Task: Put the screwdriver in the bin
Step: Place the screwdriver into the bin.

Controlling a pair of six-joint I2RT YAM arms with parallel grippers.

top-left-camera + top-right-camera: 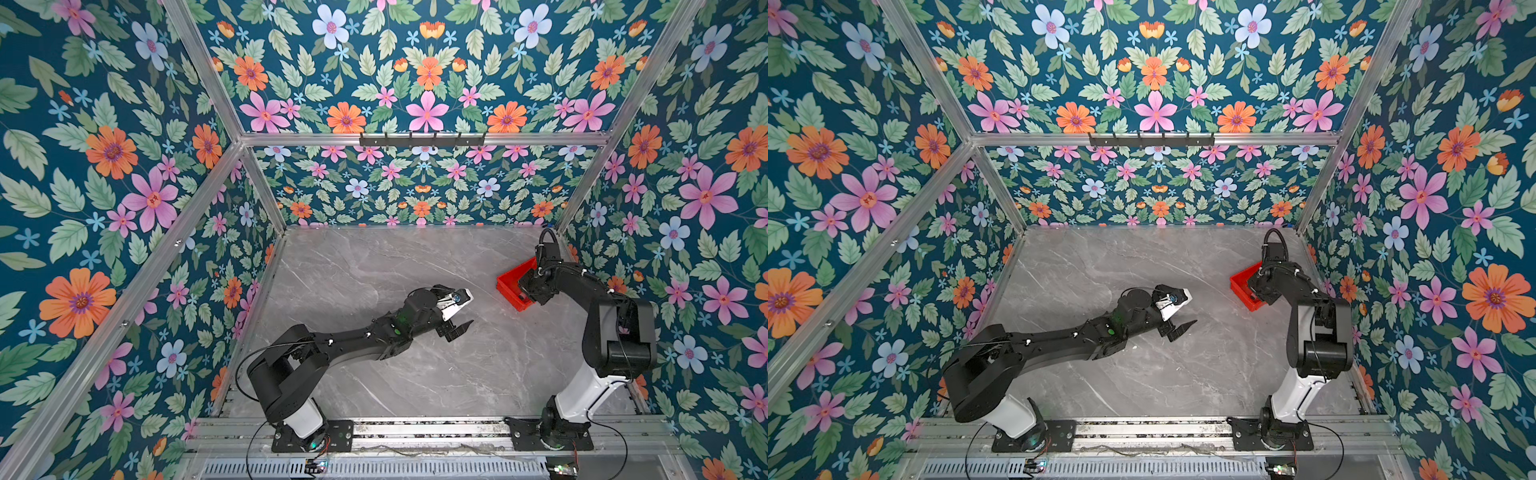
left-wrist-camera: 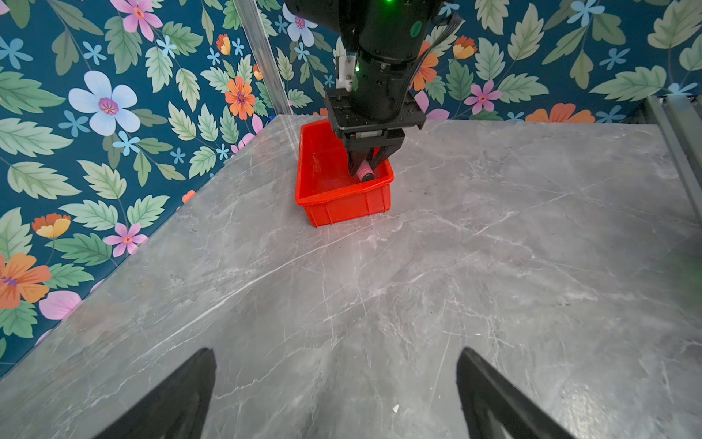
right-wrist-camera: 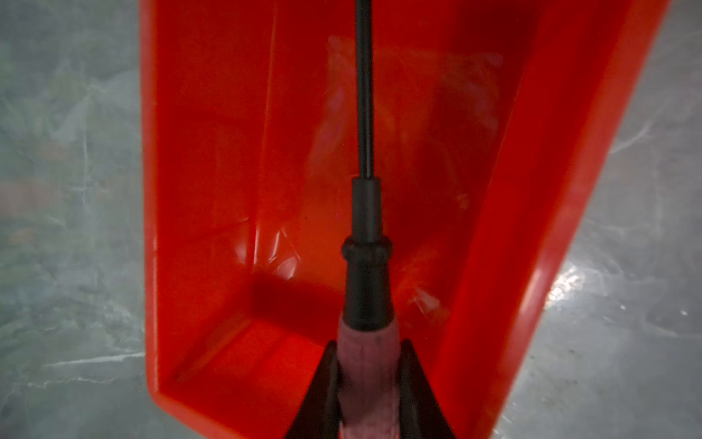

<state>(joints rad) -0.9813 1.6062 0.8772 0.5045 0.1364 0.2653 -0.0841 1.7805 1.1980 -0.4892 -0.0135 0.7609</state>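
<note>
At middle right in a top view, the right gripper point(image 1: 523, 296) holds the screwdriver point(image 3: 366, 281) by its handle inside the bin point(image 3: 212, 152), shaft lengthwise, likely so it fits; the left gripper point(image 1: 466, 311) stands wide, empty.

Glossy red plastic bin point(image 3: 212, 152); screwdriver point(image 3: 366, 273) w/ matt black collar, dark metal shaft; table point(image 2: 494, 266) smooth marble-look.

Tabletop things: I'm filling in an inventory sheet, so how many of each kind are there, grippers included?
screwdriver: 1
bin: 1
grippers: 2, the left gripper with jaws open, the right gripper with jaws shut on the screwdriver over the bin
Total: 4
</note>
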